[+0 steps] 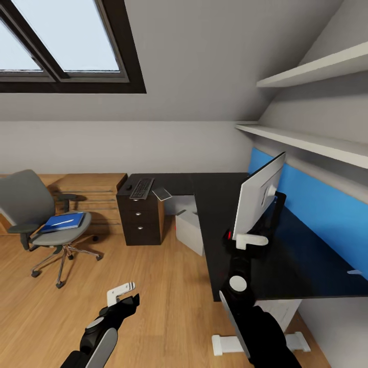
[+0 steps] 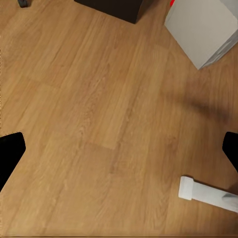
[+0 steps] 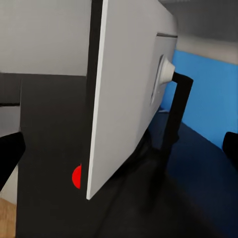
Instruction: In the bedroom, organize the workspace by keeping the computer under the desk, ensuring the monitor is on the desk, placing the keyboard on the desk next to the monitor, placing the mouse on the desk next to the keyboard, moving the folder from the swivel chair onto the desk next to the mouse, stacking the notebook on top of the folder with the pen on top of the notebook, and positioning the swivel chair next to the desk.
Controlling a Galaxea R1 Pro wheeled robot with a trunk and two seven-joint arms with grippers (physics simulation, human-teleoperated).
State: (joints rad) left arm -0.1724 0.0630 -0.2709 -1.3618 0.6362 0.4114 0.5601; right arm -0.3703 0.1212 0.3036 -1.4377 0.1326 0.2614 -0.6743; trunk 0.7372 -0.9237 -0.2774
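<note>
While my right gripper (image 1: 251, 240) sits at the lower corner of the monitor (image 1: 258, 197), its black fingers spread and gripping nothing that I can see, the screen stands upright on the black worktop (image 1: 220, 204) with its silver back turned toward me and the blue wall panel (image 1: 317, 204) behind it. My left gripper (image 1: 120, 292) hangs over the wooden floor (image 1: 153, 286), jaws spread and empty. At the far end of the worktop the keyboard (image 1: 141, 188) lies above the drawer unit (image 1: 139, 220), with the grey notebook (image 1: 162, 193) just beside it, apparently overhanging the edge. The computer (image 1: 190, 230) stands on the floor under the worktop. The blue folder (image 1: 63, 222) rests on the seat of the swivel chair (image 1: 43, 220), well apart from the worktop, with what looks like the white pen on it. I judge the monitor to be the risk here: it is tall on a thin black stand (image 1: 273, 209), so a push low at its corner could twist or tip it, or slide it along the glossy surface. The notebook could also drop if the keyboard is dragged carelessly.
</note>
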